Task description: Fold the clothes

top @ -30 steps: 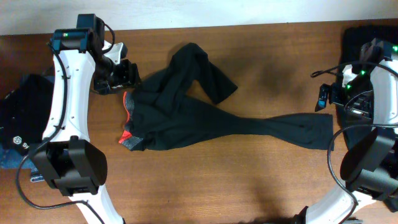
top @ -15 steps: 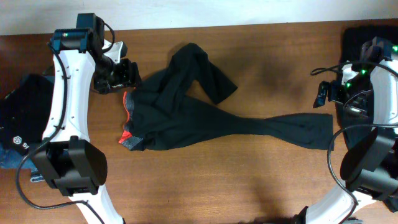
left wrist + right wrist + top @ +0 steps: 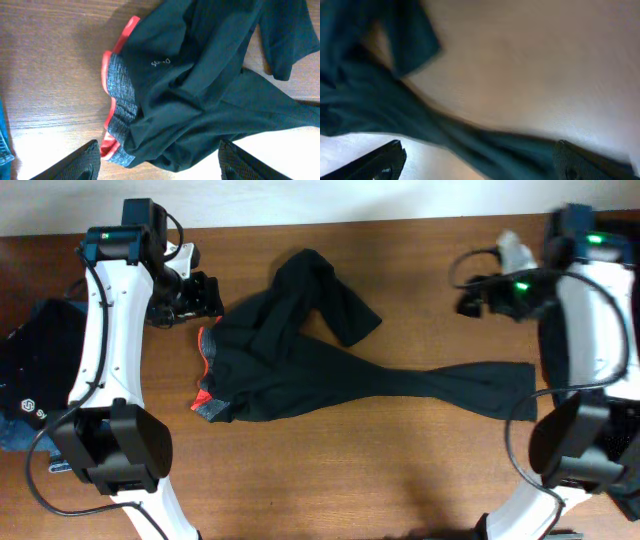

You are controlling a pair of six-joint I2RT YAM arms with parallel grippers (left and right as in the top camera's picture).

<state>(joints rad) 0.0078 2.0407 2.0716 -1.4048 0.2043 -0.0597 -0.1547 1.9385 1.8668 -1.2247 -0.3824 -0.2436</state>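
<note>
Long black trousers (image 3: 330, 375) lie spread across the wooden table. Their red-orange and grey waistband (image 3: 205, 370) is at the left, one leg reaches right to its hem (image 3: 505, 388), and the other leg (image 3: 325, 295) is bent up toward the back. My left gripper (image 3: 208, 298) hovers just behind the waistband, open and holding nothing. In the left wrist view the waistband (image 3: 117, 87) lies between and ahead of the left gripper (image 3: 160, 165). My right gripper (image 3: 468, 304) is open above bare table behind the long leg. The right wrist view is blurred, with the leg (image 3: 495, 150) passing under the right gripper (image 3: 482, 162).
A pile of dark garments (image 3: 40, 355) sits at the left edge, with blue denim (image 3: 12, 435) below it. The same denim (image 3: 3, 135) shows at the left edge of the left wrist view. More dark cloth (image 3: 628, 455) lies at the right edge.
My right arm has swung left and toward the back, bringing its gripper over the table behind the long leg. The left gripper has stayed in place and opened slightly.
</note>
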